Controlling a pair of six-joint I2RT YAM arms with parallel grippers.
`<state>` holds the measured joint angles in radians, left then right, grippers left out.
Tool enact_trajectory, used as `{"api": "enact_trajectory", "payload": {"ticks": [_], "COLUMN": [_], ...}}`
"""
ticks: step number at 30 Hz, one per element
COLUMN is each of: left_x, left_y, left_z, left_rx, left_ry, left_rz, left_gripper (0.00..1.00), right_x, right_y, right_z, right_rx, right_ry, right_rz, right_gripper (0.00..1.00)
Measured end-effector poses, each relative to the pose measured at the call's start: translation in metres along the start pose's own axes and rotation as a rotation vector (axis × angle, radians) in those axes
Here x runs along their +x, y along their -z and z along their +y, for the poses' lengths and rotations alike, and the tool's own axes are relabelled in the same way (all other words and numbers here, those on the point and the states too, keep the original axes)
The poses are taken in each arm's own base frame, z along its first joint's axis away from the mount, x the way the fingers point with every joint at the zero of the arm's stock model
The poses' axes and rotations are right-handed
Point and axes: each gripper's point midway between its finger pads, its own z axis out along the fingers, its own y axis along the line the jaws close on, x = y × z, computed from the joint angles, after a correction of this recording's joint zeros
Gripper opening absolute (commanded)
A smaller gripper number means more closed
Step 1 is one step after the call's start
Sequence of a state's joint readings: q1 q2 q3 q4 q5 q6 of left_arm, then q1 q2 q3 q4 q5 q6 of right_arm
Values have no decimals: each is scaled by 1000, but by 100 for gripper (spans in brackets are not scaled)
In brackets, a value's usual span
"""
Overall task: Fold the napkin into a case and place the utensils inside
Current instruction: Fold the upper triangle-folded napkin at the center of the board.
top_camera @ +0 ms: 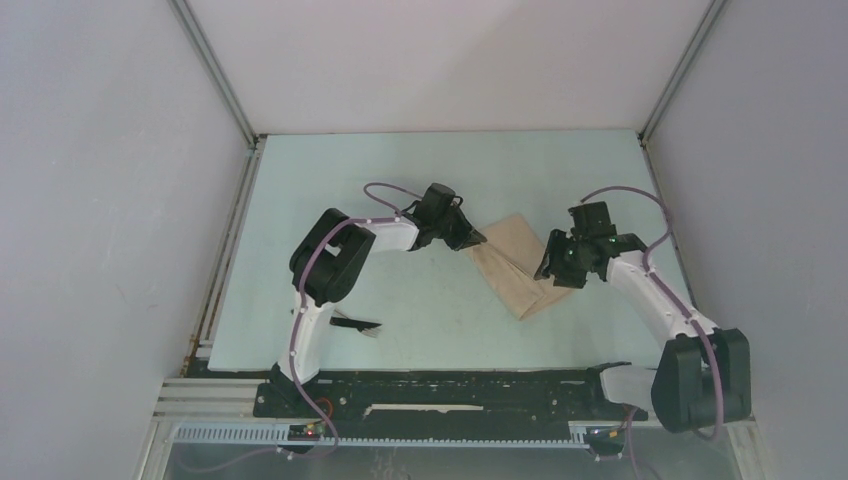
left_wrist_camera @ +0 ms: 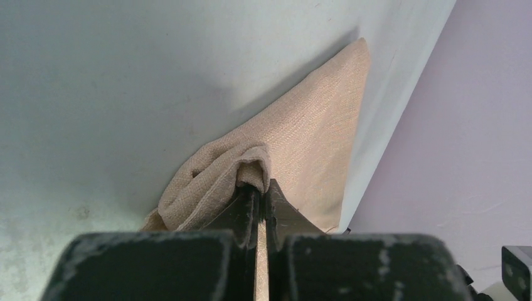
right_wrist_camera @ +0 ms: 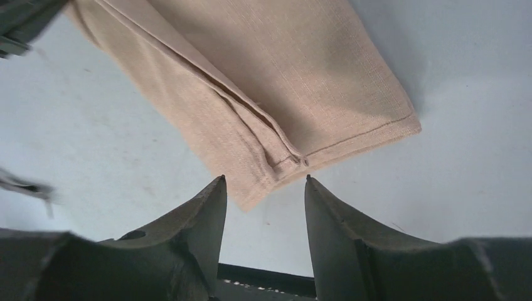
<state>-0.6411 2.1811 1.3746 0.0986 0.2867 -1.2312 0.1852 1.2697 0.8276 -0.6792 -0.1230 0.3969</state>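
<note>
The napkin (top_camera: pixel 512 268) lies folded into a long, layered strip on the bench (top_camera: pixel 420 170), a little right of centre and well clear of all four edges, set at a slant with one end toward the far edge and the other toward the near edge. The left gripper (top_camera: pixel 472 243) is at the strip's left corner. In the left wrist view its jaws are pressed together on a bunched fold of the cloth (left_wrist_camera: pixel 301 138), which puckers upward at the fingertips (left_wrist_camera: pixel 262 188) while the rest lies flat. The right gripper (top_camera: pixel 552 268) sits at the strip's right side. The right wrist view shows its jaws standing apart (right_wrist_camera: pixel 263 188), holding nothing, with the hemmed corner of the napkin (right_wrist_camera: pixel 282 69) lying just ahead of and between the tips; contact with the cloth cannot be confirmed. Two overlapping layers and a stitched hem are visible at that end. The utensils (top_camera: pixel 357 324) lie near the near edge of the bench, just beside the left arm's upright link and well apart from the napkin; individual pieces are too small to tell apart.
</note>
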Motion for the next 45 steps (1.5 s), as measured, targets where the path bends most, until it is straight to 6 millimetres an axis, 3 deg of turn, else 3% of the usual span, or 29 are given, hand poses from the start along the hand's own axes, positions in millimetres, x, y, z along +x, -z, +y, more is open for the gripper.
{"api": "enact_trajectory", "payload": {"ticks": [4,11,17,25,41,45], "left_x": [-1,-1,-1,-1,-2,-2], "left_y": [0,0,0,0,0,0], "left_z": [-1,-2,-3,-2,-5,-5], "left_rx": [5,10,11,12,27,27], "left_ry": [-1,-2,-2,-2,-7,-7], "left_rz": [-2,-4,-4,-4,-9,-9], "left_gripper": [0,0,0,0,0,0], "right_x": [-6,29,28,23,29,29], "right_y": [5,-18,-19,-24,-38,-38], "right_z": [3,-1,1,3,-1,-1], "right_rx": [-97,-161,-173,-187,-172,-169], "right_ry": [-74,-145,-139,-131,-132,-128], "right_rz": [-13,137,131,118,165,164], "right_gripper": [48,36,39,31,40,27]}}
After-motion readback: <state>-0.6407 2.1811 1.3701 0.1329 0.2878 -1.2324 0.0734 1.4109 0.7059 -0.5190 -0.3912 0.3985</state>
